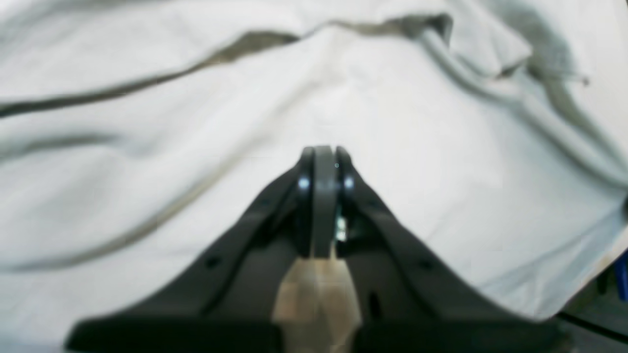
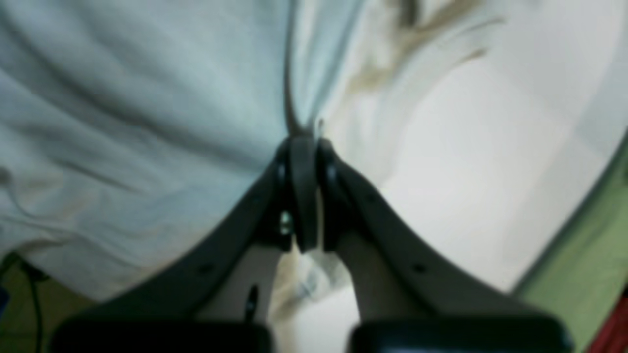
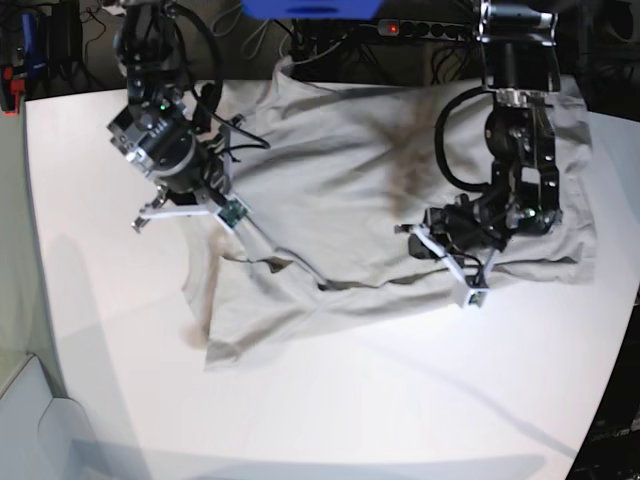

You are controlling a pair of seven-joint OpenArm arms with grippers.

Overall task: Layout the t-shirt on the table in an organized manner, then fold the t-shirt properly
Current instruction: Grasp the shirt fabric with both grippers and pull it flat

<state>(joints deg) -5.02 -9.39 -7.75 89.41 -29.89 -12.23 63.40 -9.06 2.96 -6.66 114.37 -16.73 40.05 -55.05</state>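
t-shirt: the t-shirt [image 3: 370, 180] is plain light grey-beige with no print, spread over the far middle of the table, its far edge reaching the table's back edge.
cloth state: it lies rumpled, with long creases across the body and a darker shaded patch near the centre; the near-left part is bunched and turned over in a folded flap.
right gripper: the right gripper [image 2: 304, 142] has its jaws pressed together, pinching a ridge of the t-shirt that rises in a tight pleat from its tips.
left gripper: the left gripper [image 1: 324, 149] is pressed together over the cloth; i cannot tell whether it pinches any fabric.
table: the table [image 3: 330, 400] is white, smooth and matte, bare along the near side.
room: dark cables and a power strip [image 3: 420, 28] lie behind the table.
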